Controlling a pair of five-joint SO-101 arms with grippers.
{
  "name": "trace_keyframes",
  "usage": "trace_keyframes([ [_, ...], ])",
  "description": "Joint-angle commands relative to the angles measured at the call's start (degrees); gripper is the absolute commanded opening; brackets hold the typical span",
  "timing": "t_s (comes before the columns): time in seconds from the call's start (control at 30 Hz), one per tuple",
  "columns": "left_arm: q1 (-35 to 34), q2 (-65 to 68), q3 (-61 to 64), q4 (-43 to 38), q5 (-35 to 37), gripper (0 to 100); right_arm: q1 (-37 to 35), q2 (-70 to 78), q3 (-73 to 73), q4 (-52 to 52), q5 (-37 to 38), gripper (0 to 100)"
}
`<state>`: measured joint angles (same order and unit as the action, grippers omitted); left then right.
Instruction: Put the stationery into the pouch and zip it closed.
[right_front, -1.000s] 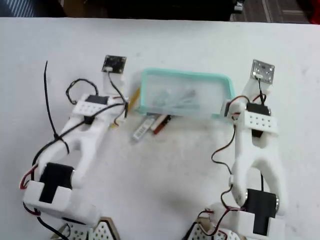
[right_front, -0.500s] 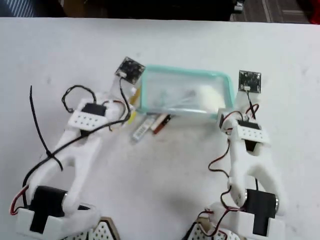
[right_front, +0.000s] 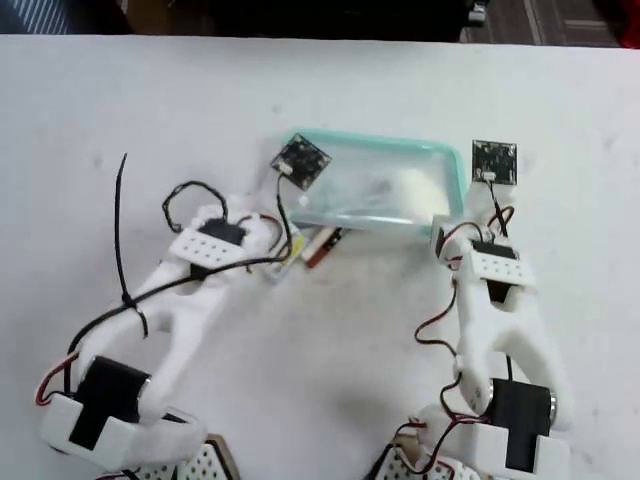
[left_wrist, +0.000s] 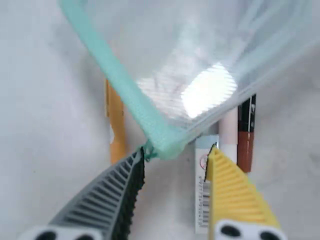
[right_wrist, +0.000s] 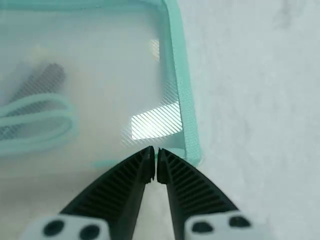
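Where the white surface spreads before the two arms, a translucent soft plastic pouch with a teal zip border lies flat between them. By the look of its thin film, the pouch is light, limp and slippery, and would likely slide or buckle if pushed. The firmer teal border seems the better place to take hold.

The left tool has its fingers spread, straddling the pouch's near corner. The right tool has its fingers pressed together at the pouch's near edge by the opposite corner; whether film is caught between them cannot be told.

A yellow pen, a white barcoded stick and a brown-and-black pen lie outside, partly under the straddled corner. They look slim, rigid and prone to roll.
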<state>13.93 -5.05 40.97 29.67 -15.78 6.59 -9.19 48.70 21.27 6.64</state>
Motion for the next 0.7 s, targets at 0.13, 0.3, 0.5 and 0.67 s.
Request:
trace_keyframes([
  [0.13,-1.27,-0.13,-0.09,-5.89,4.66,22,-0.92,-2.07,-0.26,-0.92,0.7,1.7],
  [0.3,-3.91,1.63,-0.53,-7.91,4.75,23,-0.92,-2.07,-0.26,-0.92,0.7,1.7],
  [0.5,-2.51,7.43,-6.07,-3.87,4.4,22,-0.92,-2.07,-0.26,-0.92,0.7,1.7],
  [0.67,0.84,7.96,-7.21,-5.1,4.31,22,-1.01,-2.07,-0.26,-0.92,0.7,1.7],
])
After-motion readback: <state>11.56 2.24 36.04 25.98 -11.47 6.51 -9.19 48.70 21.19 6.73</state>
